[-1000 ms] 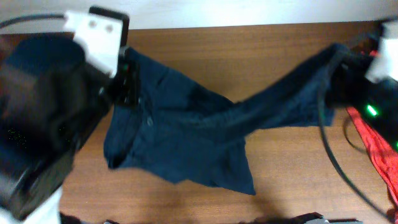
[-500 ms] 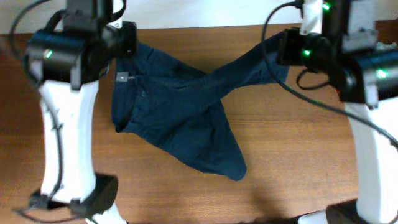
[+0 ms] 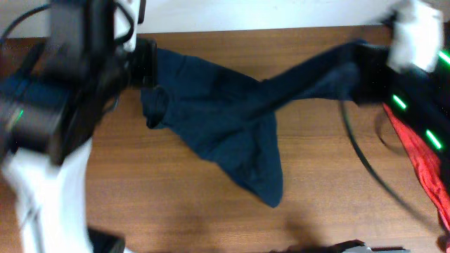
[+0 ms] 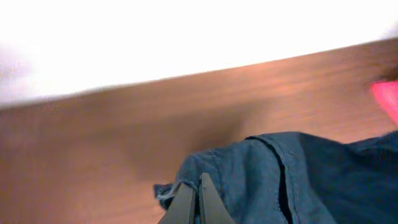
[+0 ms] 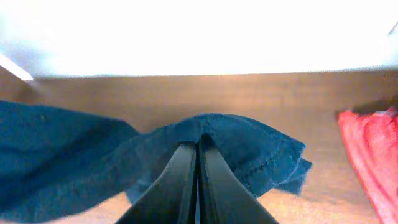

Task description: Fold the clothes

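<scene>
Stretched wider than half a second ago: right gripper (image 3: 362, 70) carried back out toward the right edge, drawing one end of the blue trousers (image 3: 232, 119) into a taut band. Clamped shut on a fold of that blue cloth, as seen from the right wrist. Same at the left gripper (image 3: 144, 63): closed tight on a bunched edge near the far left corner. Slung between the two along the far side of the table (image 3: 176, 211), with a loose lobe drooping toward the near side; resting on the wood or hanging clear, cannot tell. Risks from here: slipping out of either thin pinch if pulled any tighter; landing twisted, being held bunched rather than flat; brushing the red cloth (image 3: 422, 161) just beside the right gripper and dragging it along.
</scene>
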{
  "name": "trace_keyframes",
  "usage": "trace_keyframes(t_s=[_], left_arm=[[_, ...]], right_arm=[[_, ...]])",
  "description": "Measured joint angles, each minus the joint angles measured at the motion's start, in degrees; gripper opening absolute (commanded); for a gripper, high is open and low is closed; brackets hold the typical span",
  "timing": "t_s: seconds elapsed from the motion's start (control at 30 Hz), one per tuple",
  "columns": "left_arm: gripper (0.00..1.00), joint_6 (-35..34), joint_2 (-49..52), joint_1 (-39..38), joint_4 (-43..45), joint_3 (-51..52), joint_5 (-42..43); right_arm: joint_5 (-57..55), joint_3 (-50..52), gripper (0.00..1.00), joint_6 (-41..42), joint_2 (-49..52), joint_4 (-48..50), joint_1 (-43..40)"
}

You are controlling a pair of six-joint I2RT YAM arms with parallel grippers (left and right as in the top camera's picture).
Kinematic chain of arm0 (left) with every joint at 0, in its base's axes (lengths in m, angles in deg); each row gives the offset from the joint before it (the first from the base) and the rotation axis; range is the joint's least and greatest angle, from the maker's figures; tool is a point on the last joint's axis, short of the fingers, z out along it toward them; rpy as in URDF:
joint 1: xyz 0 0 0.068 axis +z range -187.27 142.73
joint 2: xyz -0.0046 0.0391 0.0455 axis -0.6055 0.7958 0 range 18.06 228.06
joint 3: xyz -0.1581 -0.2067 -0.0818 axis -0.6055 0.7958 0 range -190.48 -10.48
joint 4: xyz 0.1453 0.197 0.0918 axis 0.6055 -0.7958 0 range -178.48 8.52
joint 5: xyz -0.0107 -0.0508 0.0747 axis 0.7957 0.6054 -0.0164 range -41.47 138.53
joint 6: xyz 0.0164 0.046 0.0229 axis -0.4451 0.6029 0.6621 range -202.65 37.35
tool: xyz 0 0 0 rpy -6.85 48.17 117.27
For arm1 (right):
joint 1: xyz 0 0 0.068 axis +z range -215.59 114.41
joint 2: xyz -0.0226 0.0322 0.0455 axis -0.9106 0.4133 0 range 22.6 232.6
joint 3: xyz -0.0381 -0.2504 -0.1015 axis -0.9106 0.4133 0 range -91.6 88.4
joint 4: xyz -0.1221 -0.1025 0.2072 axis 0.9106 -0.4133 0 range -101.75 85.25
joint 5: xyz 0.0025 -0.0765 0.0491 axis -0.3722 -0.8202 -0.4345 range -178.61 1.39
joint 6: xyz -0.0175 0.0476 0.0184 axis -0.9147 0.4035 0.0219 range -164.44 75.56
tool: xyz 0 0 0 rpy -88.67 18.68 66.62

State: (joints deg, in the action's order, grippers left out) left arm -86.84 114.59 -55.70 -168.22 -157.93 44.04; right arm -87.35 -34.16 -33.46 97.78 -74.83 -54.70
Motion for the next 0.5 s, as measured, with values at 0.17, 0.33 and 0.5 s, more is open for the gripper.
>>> trace_keyframes(t_s=[0.17, 0.33, 0.5], left_arm=[[0.0, -0.22, -11.72, -8.07, 0.46, -1.33, 1.36], [0.0, -1.53, -18.97, -12.35, 0.39, -2.16, 1.73], [0.0, -2.34, -20.02, -12.7, 0.31, -2.34, -1.01]], right_arm=[[-0.57, -0.9, 0.04, -0.35, -11.32, 0.24, 0.0], [-0.81, -1.86, 0.04, -0.48, -17.18, 0.24, 0.0], [-0.81, -2.14, 0.04, -0.44, -17.11, 0.22, 0.0]])
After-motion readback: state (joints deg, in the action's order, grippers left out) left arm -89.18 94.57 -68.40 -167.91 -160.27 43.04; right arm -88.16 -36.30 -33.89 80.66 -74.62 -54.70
